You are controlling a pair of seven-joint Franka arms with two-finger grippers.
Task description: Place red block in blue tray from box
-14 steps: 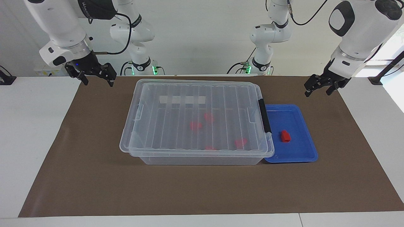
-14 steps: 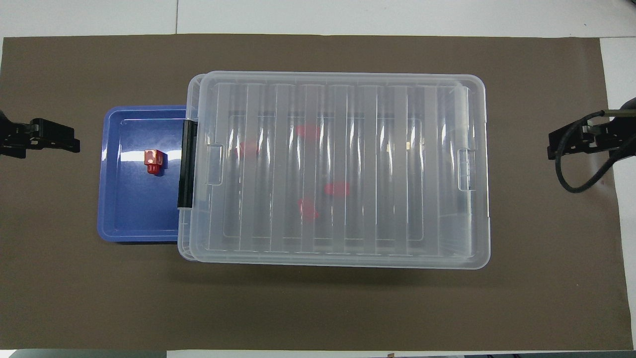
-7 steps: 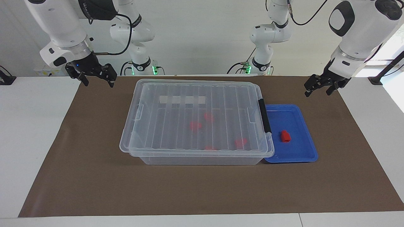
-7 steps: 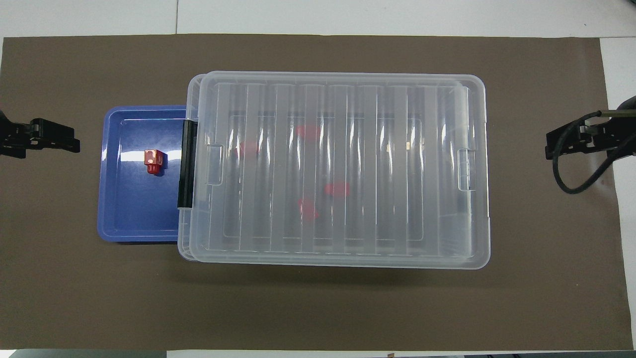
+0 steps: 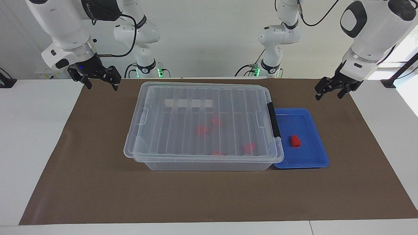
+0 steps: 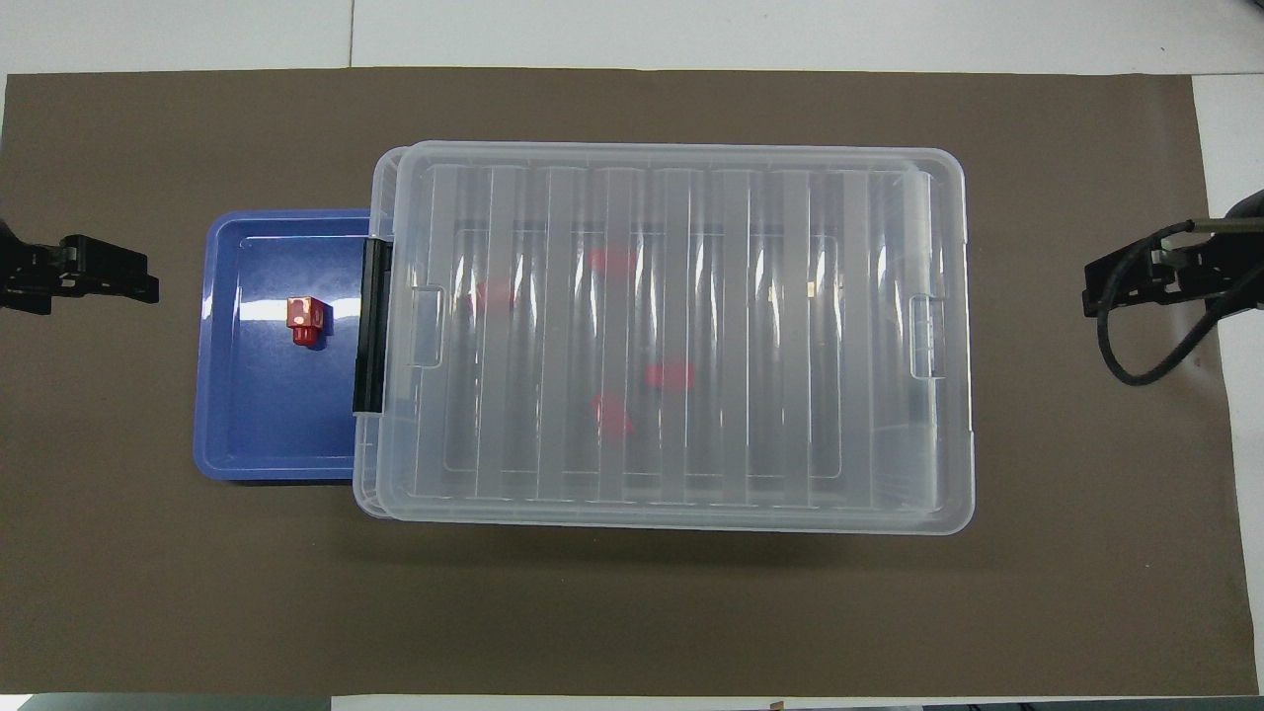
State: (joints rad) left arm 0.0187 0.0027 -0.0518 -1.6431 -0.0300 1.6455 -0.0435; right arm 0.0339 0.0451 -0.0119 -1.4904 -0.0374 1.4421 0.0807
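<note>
One red block [image 5: 295, 141] lies in the blue tray [image 5: 310, 156], which stands against the latch end of the box [image 5: 202, 107]. The clear lid is on the box, slightly shifted. Several more red blocks [image 5: 202, 130] show blurred through the lid. In the overhead view the red block [image 6: 305, 321], the blue tray [image 6: 267, 425] and the box [image 6: 750, 336] show too. My left gripper [image 5: 328, 94] hangs open and empty over the mat beside the tray; it also shows in the overhead view [image 6: 138, 281]. My right gripper [image 5: 102, 85] hangs open and empty over the mat at the box's other end, and shows in the overhead view [image 6: 1098, 291].
A brown mat [image 5: 98, 182] covers the table under the box and tray. A black latch handle [image 5: 273, 120] sits on the box's end next to the tray. A black cable [image 6: 1126, 346] loops under my right gripper.
My right gripper has not moved. The left gripper, the box, the tray and the blocks have not moved.
</note>
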